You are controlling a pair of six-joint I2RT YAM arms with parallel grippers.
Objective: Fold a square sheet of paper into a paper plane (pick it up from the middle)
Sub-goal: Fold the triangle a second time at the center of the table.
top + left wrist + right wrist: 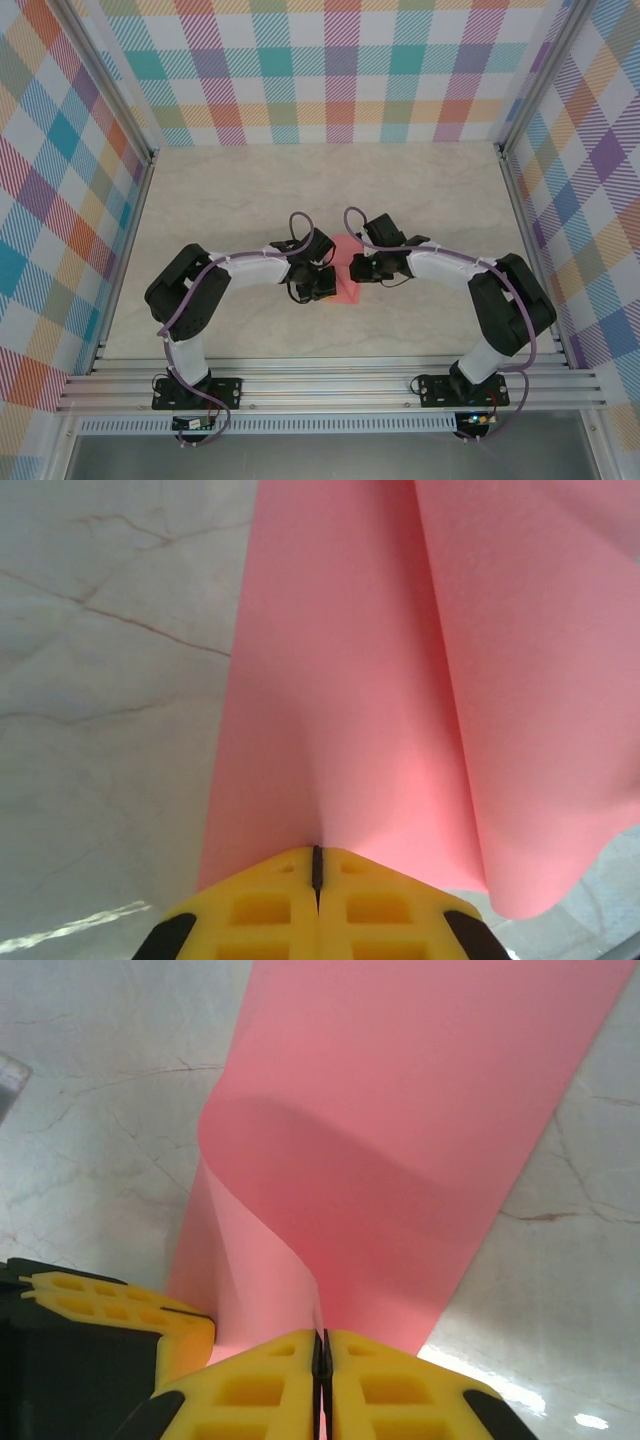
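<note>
Where left fingers (282, 882) meet, paper (340, 680) pinched between

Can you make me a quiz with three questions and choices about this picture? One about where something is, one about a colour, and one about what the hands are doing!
1. Where is the paper?
A. In a box
B. Between the left hand and the right hand
C. On the floor

2. What colour is the paper?
A. Blue
B. White
C. Pink

3. What are the hands doing?
A. Pinching the paper
B. Standing wide open
C. Holding a cup

Answers: 1 B, the top view shows it between them. 2 C, it looks pink in every view. 3 A, each wrist view shows jaws closed on the paper.
</note>
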